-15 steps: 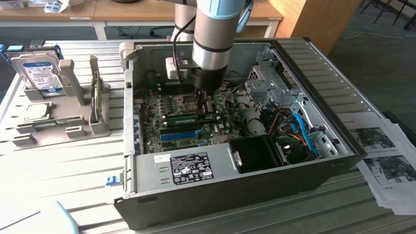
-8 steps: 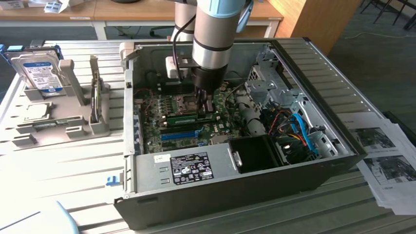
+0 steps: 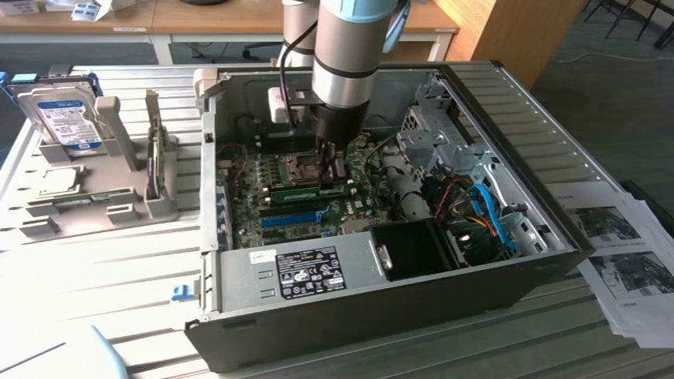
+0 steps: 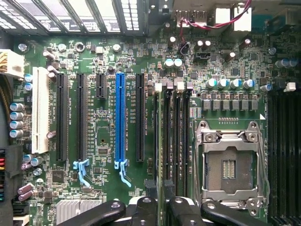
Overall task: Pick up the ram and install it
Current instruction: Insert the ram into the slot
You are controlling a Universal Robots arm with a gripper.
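The ram [image 3: 298, 192] is a thin green stick lying along the memory slots of the motherboard [image 3: 276, 225] inside the open computer case. My gripper [image 3: 335, 174] reaches straight down into the case and is shut on the ram's top edge. In the wrist view the ram [image 4: 165, 141] shows edge-on, running from between my black fingers [image 4: 178, 208] up along a black memory slot [image 4: 177, 141] next to the CPU socket [image 4: 230, 165]. Whether it sits fully in the slot I cannot tell.
The case walls [image 3: 526, 134] close in around the arm, with the power supply [image 3: 305, 268] at the front and cables [image 3: 484, 213] at the exterior view's right. A grey rack [image 3: 95, 197] holds a hard drive [image 3: 63, 118] and a thin upright board [image 3: 156, 158]. Papers [image 3: 627, 253] lie beside the case.
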